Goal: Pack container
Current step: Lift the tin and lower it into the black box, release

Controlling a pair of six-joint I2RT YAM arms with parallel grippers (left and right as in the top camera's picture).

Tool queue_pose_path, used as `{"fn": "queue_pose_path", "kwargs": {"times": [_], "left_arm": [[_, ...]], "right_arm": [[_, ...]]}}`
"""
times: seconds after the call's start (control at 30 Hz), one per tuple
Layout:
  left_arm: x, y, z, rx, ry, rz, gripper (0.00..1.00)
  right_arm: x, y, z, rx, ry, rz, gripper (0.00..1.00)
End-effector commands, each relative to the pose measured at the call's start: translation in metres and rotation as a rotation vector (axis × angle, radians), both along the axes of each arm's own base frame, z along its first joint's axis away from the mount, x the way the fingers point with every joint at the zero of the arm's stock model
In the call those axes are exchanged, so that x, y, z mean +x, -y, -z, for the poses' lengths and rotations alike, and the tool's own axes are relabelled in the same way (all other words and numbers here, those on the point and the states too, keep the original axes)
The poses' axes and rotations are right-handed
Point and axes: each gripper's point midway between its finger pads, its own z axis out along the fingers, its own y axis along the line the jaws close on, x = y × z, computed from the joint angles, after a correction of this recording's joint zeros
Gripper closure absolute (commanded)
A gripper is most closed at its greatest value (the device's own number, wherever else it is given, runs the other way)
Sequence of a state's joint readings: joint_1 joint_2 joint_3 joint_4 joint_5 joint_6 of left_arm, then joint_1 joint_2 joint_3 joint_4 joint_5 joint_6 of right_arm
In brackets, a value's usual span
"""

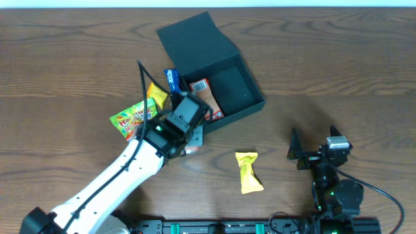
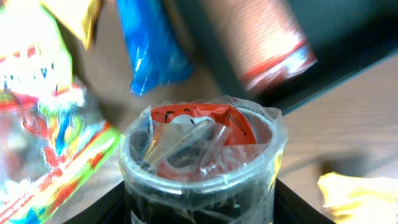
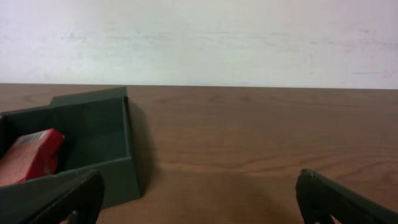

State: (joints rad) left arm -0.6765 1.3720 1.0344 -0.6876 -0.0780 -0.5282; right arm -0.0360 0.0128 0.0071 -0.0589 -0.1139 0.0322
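The container (image 1: 235, 86), a dark square box with its flap lid (image 1: 192, 39) folded back, sits at the table's centre rear. A red snack packet (image 1: 207, 99) lies inside it. My left gripper (image 1: 190, 135) is just off the box's front-left corner, shut on a clear plastic cup (image 2: 199, 155) with a red-printed top under crinkled film. Its black fingers (image 2: 106, 208) press both sides of the cup. My right gripper (image 1: 314, 142) stands open at the front right with nothing between its fingers, well away from the box (image 3: 93, 137).
A blue packet (image 1: 172, 80), an orange-yellow packet (image 1: 157, 94) and a green multicoloured packet (image 1: 133, 119) lie left of the box. A yellow packet (image 1: 249, 172) lies on the wood between the two arms.
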Motion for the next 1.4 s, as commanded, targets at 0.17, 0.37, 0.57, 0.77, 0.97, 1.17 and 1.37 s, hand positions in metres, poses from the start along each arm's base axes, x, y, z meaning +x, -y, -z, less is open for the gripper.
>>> {"fn": "queue_pose_path", "kwargs": {"times": [0.17,0.37,0.57,0.77,0.97,1.17,1.37], "left_arm": [[0.054,0.042,-0.053,-0.033,0.013,-0.034,0.45],[0.092,0.081,-0.051,-0.074,-0.011,-0.052,0.45],[0.117,0.106,-0.003,-0.127,-0.074,-0.210,0.45],[0.122,0.112,0.054,-0.132,-0.163,-0.395,0.45],[0.128,0.110,0.078,-0.107,-0.164,-0.440,0.45],[0.125,0.096,0.081,-0.043,-0.154,-0.466,0.34],[0.122,0.090,0.081,-0.021,-0.161,-0.471,0.29]], "right_arm": [[0.000,0.004,0.002,-0.011,-0.004,0.016,0.01],[0.000,0.004,0.002,-0.011,-0.004,0.016,0.01],[0.000,0.004,0.002,-0.011,-0.004,0.016,0.01],[0.000,0.004,0.002,-0.011,-0.004,0.016,0.01],[0.000,0.004,0.002,-0.011,-0.004,0.016,0.01],[0.000,0.004,0.002,-0.011,-0.004,0.016,0.01],[0.000,0.004,0.002,-0.011,-0.004,0.016,0.01]]}}
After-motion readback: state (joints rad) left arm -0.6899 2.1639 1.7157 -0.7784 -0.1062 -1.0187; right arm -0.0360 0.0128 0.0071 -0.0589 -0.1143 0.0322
